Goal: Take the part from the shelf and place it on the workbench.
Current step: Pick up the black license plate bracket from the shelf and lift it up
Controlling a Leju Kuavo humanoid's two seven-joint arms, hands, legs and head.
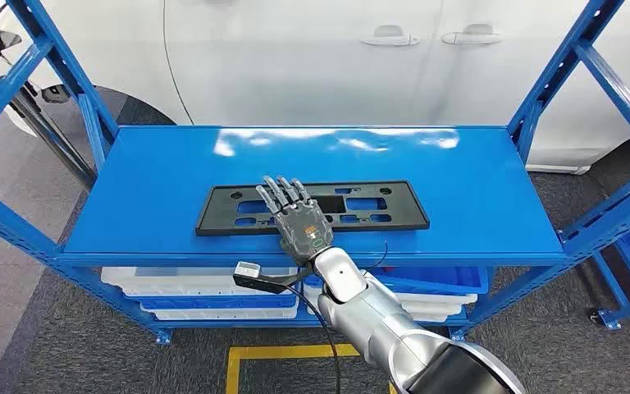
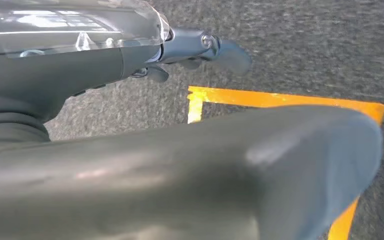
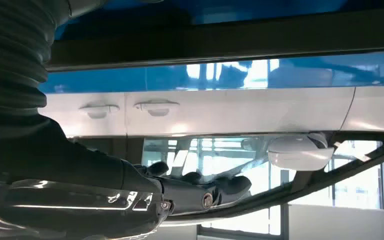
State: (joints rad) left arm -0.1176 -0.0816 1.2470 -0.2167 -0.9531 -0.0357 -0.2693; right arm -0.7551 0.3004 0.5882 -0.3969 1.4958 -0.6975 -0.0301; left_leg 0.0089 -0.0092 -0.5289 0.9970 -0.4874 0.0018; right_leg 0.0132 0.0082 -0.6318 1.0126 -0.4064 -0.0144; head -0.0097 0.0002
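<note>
The part (image 1: 377, 205) is a long flat black plate with cut-outs, lying across the middle of the blue shelf top (image 1: 476, 172). My right hand (image 1: 299, 217) reaches in from the front edge and lies palm down over the plate's left half, fingers stretched out and gripping nothing. Whether it touches the plate I cannot tell. In the right wrist view the outstretched fingers (image 3: 205, 192) are apart from the black part (image 3: 230, 40). My left hand (image 2: 80, 65) hangs over the grey floor, its fingers (image 2: 220, 50) extended and empty.
Blue uprights (image 1: 74, 82) frame the shelf at both ends. White and blue bins (image 1: 180, 283) sit on the level below. A white car (image 1: 336, 57) stands close behind the shelf. Yellow tape (image 1: 287, 353) marks the carpet in front.
</note>
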